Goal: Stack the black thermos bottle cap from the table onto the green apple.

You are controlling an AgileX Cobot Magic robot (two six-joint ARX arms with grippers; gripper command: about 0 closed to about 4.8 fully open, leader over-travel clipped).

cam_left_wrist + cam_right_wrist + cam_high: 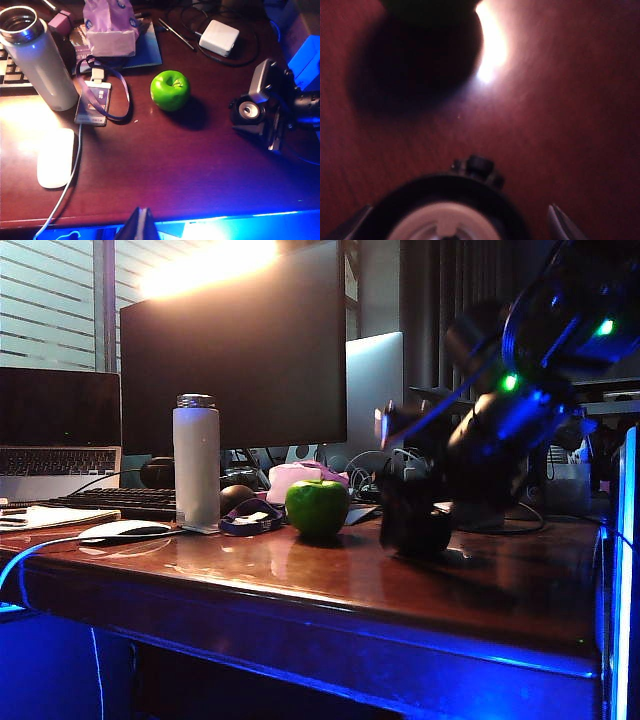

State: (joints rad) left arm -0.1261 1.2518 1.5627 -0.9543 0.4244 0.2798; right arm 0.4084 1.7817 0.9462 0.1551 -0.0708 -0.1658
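The right gripper (455,227) has its jaws wide apart, one on each side of the black thermos bottle cap (451,207), not yet closed on it; I think it is placed so for a side grasp. The cap is a short round cylinder lying with its pale face (248,109) turned upward on the glossy reddish table (165,170), near the shiny green apple (170,90). The left gripper (141,225) hangs over the front edge; it is closed.

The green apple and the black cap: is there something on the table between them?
No. The left wrist view shows only bare table between the green apple and the black cap.
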